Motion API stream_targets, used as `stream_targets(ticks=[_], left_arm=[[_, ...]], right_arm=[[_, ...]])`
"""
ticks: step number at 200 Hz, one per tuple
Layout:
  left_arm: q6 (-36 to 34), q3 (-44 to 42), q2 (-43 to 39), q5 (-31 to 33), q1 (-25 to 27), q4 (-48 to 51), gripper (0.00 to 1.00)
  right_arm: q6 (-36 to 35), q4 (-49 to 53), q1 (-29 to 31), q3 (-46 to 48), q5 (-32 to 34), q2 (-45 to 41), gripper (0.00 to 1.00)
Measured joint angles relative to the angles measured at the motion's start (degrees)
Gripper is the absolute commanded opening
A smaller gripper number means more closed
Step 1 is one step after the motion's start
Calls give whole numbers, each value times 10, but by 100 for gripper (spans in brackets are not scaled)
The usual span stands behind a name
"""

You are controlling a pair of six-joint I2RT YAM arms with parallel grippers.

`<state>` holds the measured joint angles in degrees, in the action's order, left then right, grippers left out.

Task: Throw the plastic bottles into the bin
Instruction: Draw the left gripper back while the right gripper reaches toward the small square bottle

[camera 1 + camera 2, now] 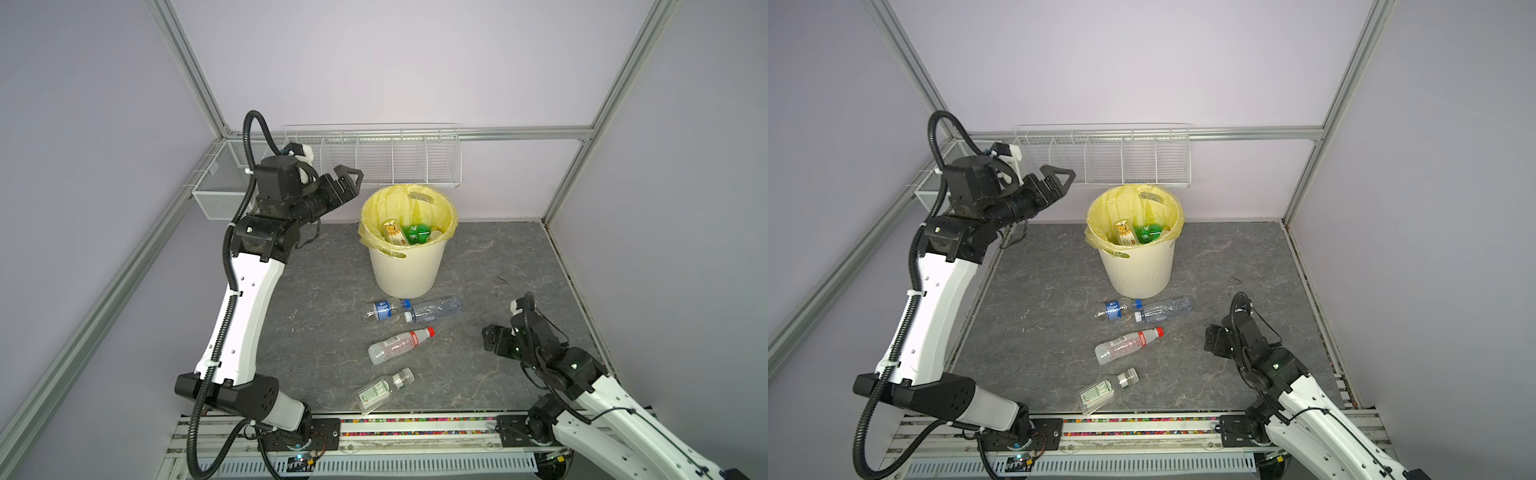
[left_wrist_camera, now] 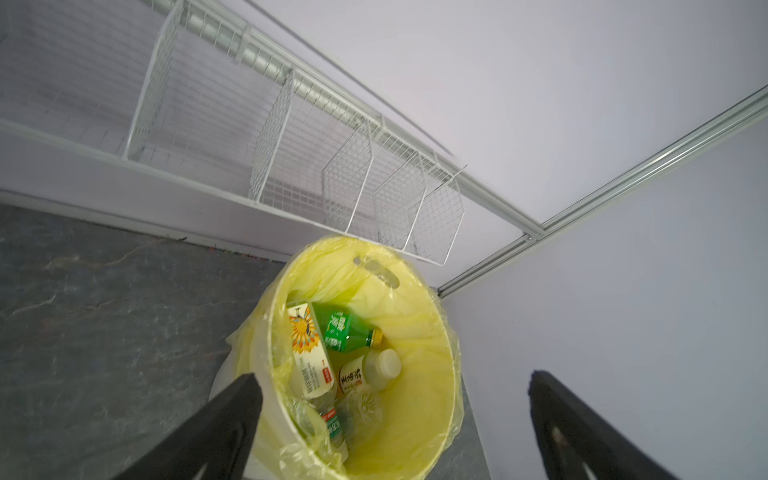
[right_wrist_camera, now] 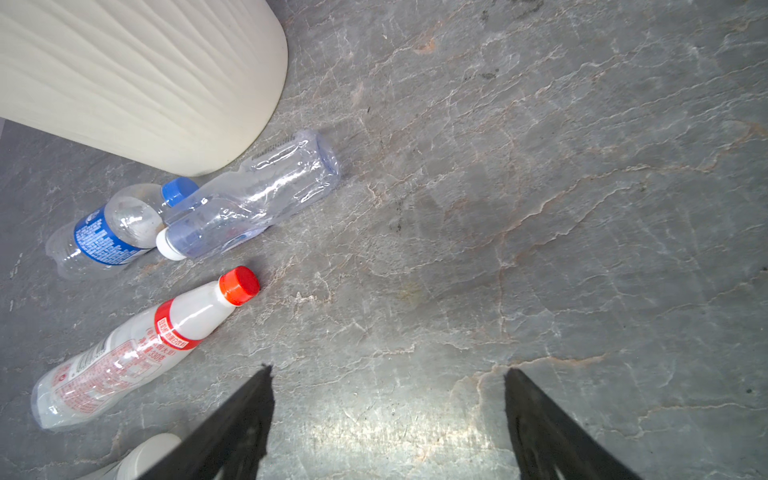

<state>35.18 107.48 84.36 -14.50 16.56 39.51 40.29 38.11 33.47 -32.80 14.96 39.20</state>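
Four plastic bottles (image 1: 399,345) lie on the grey tabletop (image 1: 498,257) just before the bin (image 1: 405,270), with more inside its yellow liner (image 2: 415,324). The left gripper (image 1: 353,181) hangs empty, jaws wide, beside the rim near the wire basket (image 1: 374,160). The right gripper (image 3: 387,370), also spread and empty, hovers nearby.

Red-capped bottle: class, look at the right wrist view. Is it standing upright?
No, the red-capped bottle lies flat on its side on the grey table.
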Motion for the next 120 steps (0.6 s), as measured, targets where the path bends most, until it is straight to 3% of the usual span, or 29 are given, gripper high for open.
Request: stream_targets(ticks=[120], left_arm=[[-16,-341,-154,38,-5,-52,100]], right_arm=[[37,-27,36,0,-19,13,88]])
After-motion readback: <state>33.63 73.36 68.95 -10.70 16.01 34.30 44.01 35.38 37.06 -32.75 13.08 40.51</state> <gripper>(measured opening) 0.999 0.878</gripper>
